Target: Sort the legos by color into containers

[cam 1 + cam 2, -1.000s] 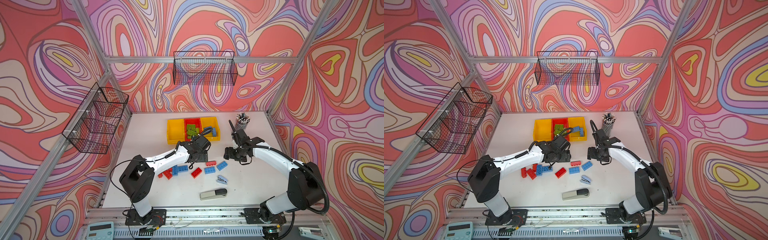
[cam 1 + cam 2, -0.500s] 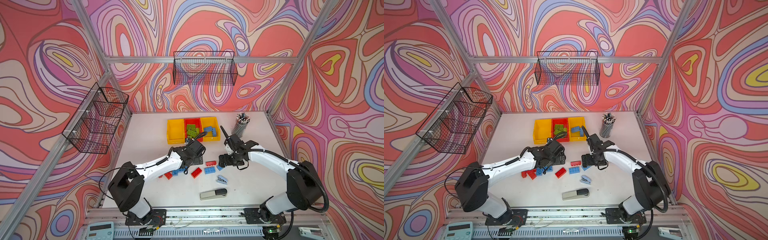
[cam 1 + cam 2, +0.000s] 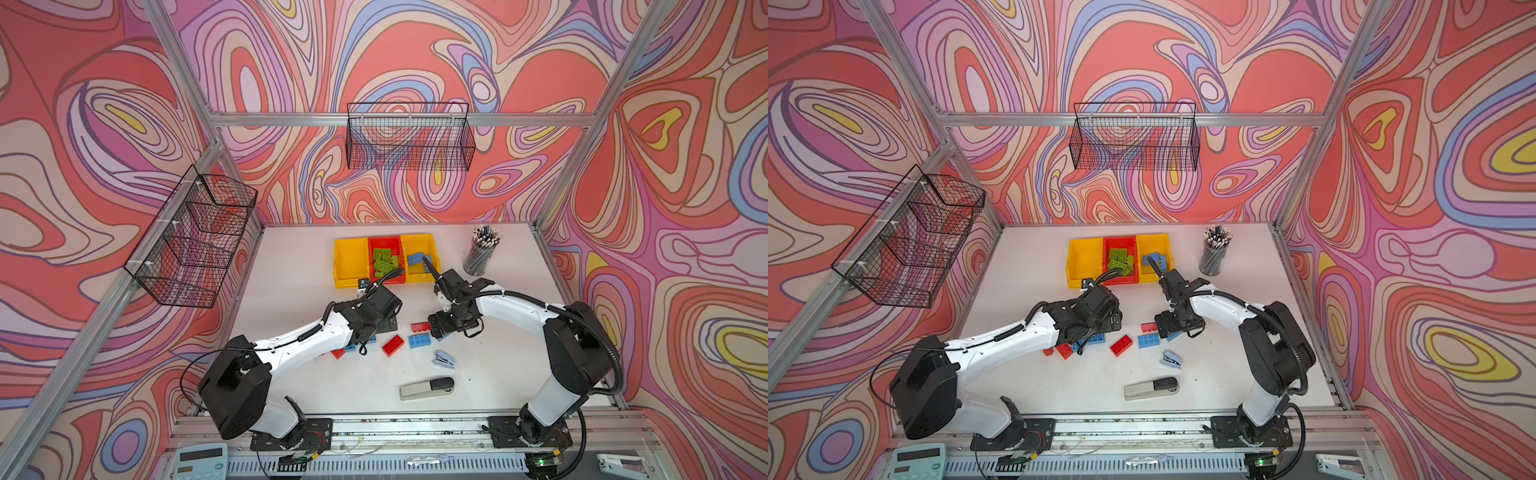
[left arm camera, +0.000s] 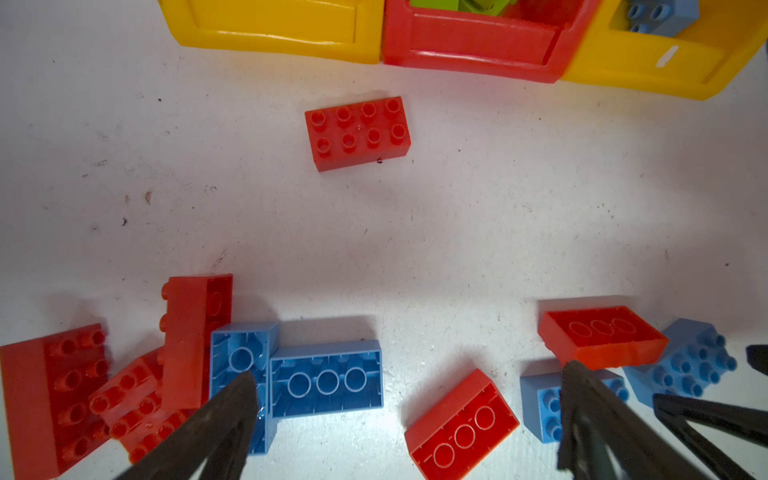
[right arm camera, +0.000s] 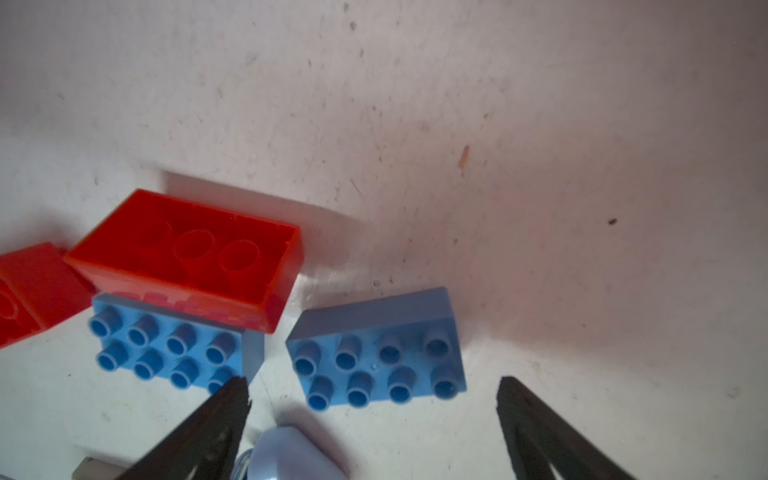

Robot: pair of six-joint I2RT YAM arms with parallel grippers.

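The containers stand in a row at the back: the left yellow one (image 3: 348, 266), a red one (image 3: 385, 242) with green legos (image 3: 382, 262), and a yellow one (image 3: 419, 240) with blue legos (image 3: 414, 258). Red and blue legos lie loose in front, among them a red one (image 3: 392, 345) and a blue one (image 3: 419, 340). My left gripper (image 4: 409, 376) hangs open over an upturned blue lego (image 4: 326, 380) and an upturned red one (image 4: 461, 424), holding nothing. My right gripper (image 5: 372, 383) is open, its jaws either side of a stud-up blue lego (image 5: 378, 349).
A mesh pencil cup (image 3: 480, 253) stands right of the bins. A small light-blue stapler (image 3: 444, 359) and a grey-and-black stapler (image 3: 426, 388) lie toward the front. Black wire baskets hang on the back wall (image 3: 409, 141) and the left wall (image 3: 195, 241).
The right gripper has come down over the loose legos. It has also moved left, away from the pencil cup.
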